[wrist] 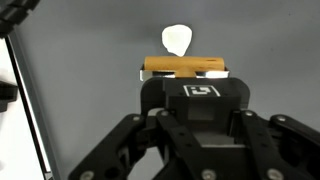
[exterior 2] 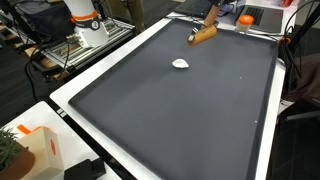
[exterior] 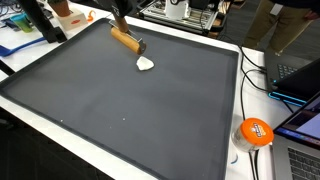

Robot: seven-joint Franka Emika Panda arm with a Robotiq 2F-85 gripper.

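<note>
Gripper (wrist: 186,76) — jaws clamped on wooden handle (wrist: 172,66) — hangs high over mat (exterior: 120,110).

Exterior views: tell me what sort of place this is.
Probably a lab or office workroom: a laptop and cables lie at the edge of the table, and the robot's base stands beside the big dark mat.

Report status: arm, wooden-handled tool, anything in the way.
Jaws shut on wooden-handled tool. Tool high over dark mat, near its edge. Small white piece close by, apart from the tool.
</note>
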